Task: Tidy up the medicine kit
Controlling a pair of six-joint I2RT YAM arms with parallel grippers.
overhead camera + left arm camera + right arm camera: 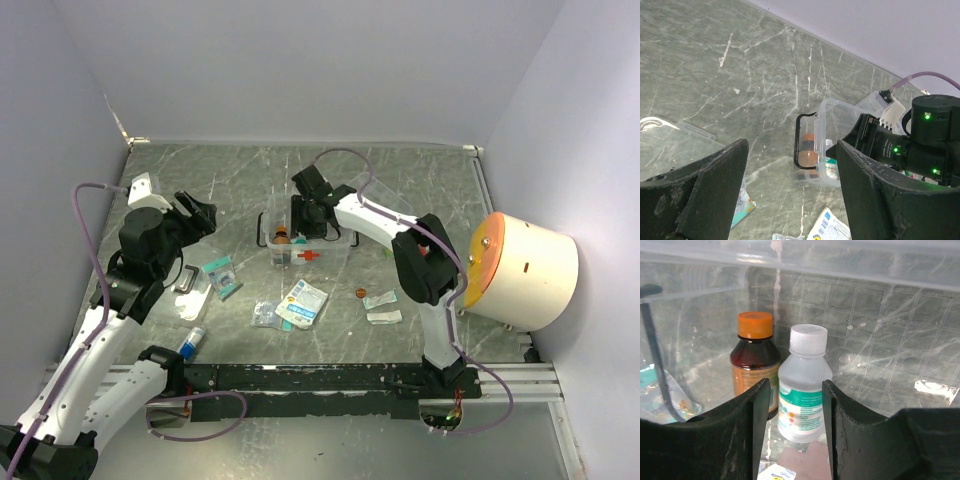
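Observation:
The medicine kit (335, 256), a small clear box with a red cross, stands mid-table and also shows in the left wrist view (832, 107). Inside it stand an amber bottle with an orange cap (755, 362) and a white bottle with a teal label (805, 367). My right gripper (308, 222) reaches into the box. In the right wrist view it (796, 385) is open, its fingers just in front of the white bottle and apart from it. My left gripper (198, 215) is open and empty, hovering left of the kit; in its own view it (790, 147) looks towards the kit's black side handle (800, 142).
A clear lid with a black handle (188, 280) lies at the left. A teal packet (222, 277), a white-blue sachet (302, 303), small packets (382, 308) and a blue-capped tube (191, 341) lie in front. A white drum with an orange face (520, 270) stands at the right.

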